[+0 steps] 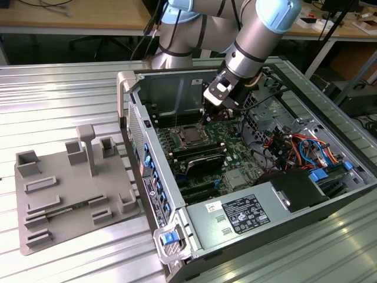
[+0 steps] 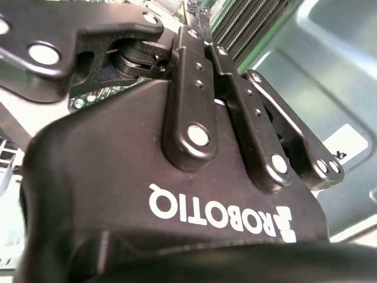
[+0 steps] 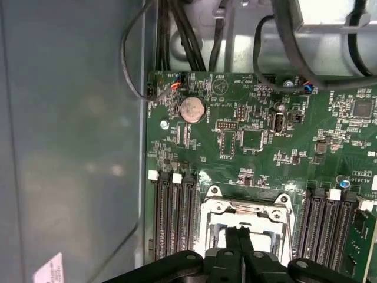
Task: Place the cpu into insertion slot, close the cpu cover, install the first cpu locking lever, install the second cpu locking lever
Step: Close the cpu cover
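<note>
Silver cpu cover (image 3: 247, 206) seems flat over insertion slot (image 1: 191, 137), mid-frame in exterior view | gripper (image 3: 238, 233) pinched narrow, hanging close over it, nothing visibly held | cpu likely seated beneath; locking levers: cannot tell whether latched

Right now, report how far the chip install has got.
Looks done: the metal cover lies flat on the board, so the first two steps seem finished. In hand: the shut hand is over the cover, holding nothing I can see. Left: the locking levers; I cannot tell whether either is latched.
</note>
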